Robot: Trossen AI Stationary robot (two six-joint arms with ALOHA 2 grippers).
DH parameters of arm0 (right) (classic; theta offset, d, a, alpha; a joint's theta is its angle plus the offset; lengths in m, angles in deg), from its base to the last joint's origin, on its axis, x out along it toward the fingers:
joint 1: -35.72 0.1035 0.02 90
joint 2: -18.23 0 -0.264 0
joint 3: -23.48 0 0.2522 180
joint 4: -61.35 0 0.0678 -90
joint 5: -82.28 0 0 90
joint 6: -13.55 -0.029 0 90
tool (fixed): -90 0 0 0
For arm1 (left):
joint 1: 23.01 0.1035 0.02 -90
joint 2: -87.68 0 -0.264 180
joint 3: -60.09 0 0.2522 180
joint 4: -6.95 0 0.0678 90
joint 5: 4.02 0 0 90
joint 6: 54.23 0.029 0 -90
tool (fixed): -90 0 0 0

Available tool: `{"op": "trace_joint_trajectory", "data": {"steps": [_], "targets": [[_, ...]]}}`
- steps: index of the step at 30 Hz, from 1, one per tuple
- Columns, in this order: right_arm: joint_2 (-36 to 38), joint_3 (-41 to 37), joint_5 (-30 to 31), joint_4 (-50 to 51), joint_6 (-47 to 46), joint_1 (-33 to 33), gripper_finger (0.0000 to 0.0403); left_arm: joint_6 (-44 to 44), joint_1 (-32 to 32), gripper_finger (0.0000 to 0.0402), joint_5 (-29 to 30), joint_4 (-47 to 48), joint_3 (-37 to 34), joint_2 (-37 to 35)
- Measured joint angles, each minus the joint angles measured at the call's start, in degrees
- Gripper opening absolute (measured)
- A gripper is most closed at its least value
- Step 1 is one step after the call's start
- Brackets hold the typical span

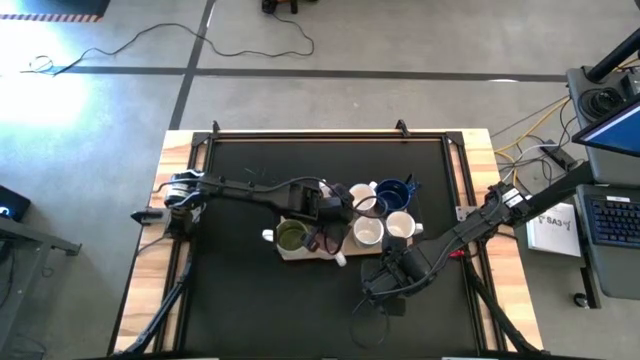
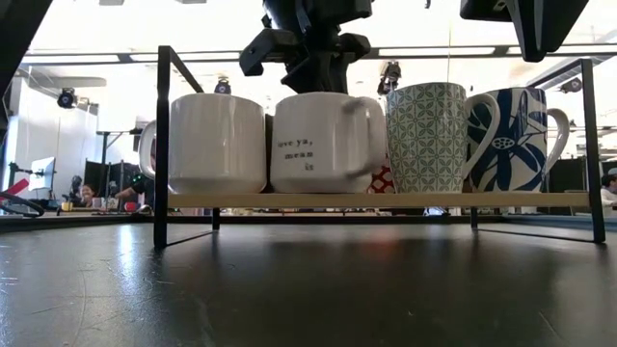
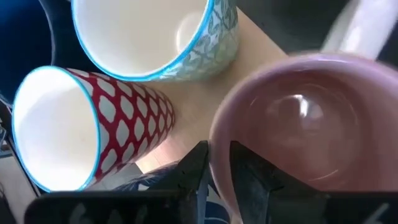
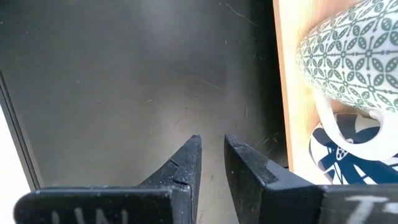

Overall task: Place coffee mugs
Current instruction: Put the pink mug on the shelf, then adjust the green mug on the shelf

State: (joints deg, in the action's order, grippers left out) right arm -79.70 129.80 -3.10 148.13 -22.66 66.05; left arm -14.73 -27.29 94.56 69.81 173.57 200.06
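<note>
- The left gripper (image 3: 214, 163) was at the pink mug (image 3: 305, 124), which filled the right half of the left wrist view.
- Its two fingers sat close together on the mug's near rim, one inside and one outside. It looked like it was pinching the rim, so I judged it was holding the pink mug.
- In the high view the left gripper (image 1: 330, 215) was in the middle of the frame, over the board (image 1: 290, 252), right among the mugs (image 1: 385, 215).
- The pink mug stood upright, with its open mouth facing up. It was just beside a red mug (image 3: 81, 124) and a green-patterned mug (image 3: 155, 37), and all three sat on the board.
- The key thing: the pink mug was right at the left fingers, with other mugs very near. Any next move should go straight up or down, or it could bump them.
- The right gripper (image 4: 211, 165) was low in the high view, right of the middle (image 1: 392, 285), over the bare black mat.
- Its fingers were a little apart and held nothing.
- The board's edge, with a patterned mug (image 4: 348, 53) and a blue mug (image 4: 345, 152), lay at the right side of the right wrist view.
- The left arm was much nearer the pink mug.
</note>
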Motion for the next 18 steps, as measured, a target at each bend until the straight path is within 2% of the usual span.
{"op": "trace_joint_trajectory", "data": {"steps": [11, 18], "targets": [[0.0, 0.0, 0.0, 0.0, 0.4, 0.0, 0.0059, -0.4, -1.3, 0.0049, -0.1, -3.1, 0.0, -0.4], [0.0, 0.0, 0.0, 0.0, 0.4, 0.0, 0.0059, -3.7, -2.7, 0.0049, -1.8, 2.3, 5.9, -0.7]]}}
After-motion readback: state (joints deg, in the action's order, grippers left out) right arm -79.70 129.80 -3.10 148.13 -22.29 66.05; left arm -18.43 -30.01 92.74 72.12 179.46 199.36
